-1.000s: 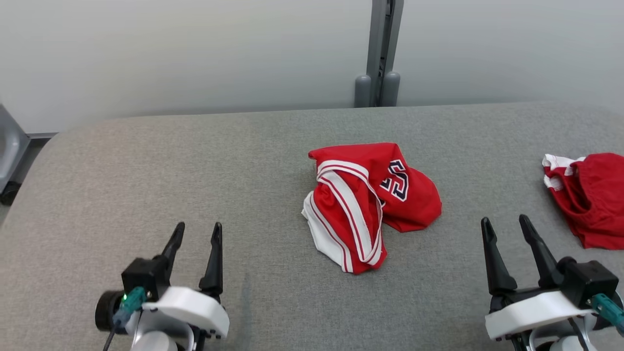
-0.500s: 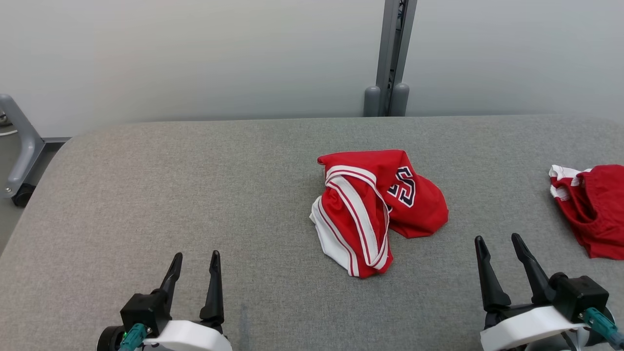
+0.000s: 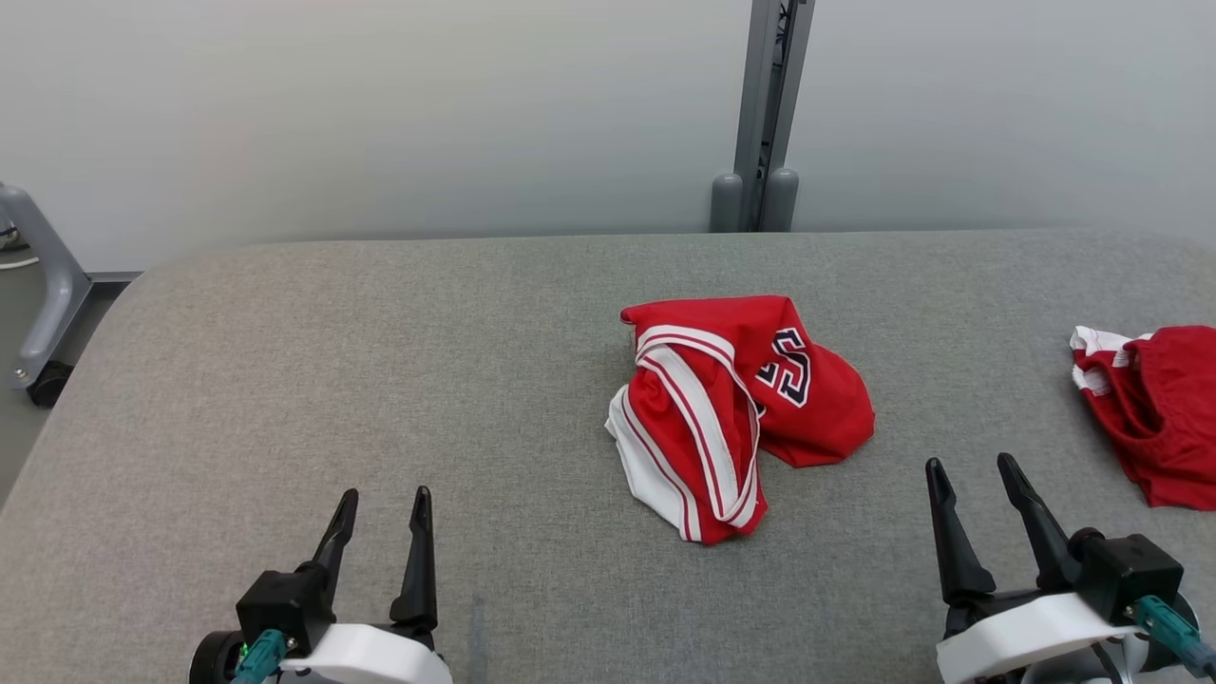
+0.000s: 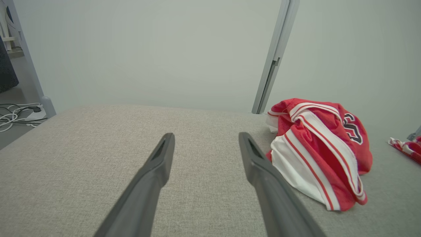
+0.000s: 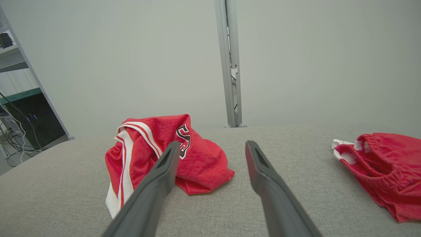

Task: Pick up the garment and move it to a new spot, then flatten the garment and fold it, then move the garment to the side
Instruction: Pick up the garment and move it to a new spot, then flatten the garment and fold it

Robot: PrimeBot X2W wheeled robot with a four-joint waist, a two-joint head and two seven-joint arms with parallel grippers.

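Observation:
A crumpled red garment (image 3: 741, 408) with white stripes and a dark number lies bunched near the middle of the grey padded table (image 3: 380, 361). The left wrist view has the garment (image 4: 322, 148) at its right, and in the right wrist view the garment (image 5: 158, 154) lies left of centre. My left gripper (image 3: 382, 497) stands open at the lower left, well clear of the cloth, nothing between its fingers. My right gripper (image 3: 972, 464) is open at the lower right, a short way right of the garment and apart from it.
A second red garment (image 3: 1154, 408) lies at the table's right edge, also visible as a red garment (image 5: 381, 164) in the right wrist view. A grey post (image 3: 765, 114) stands behind the table against a pale wall. A wheeled frame leg (image 3: 43, 285) is off the left end.
The whole head view has shifted as the camera tilted up and turned; both grippers sit lower in it now. The garment lies as before and both grippers stay open.

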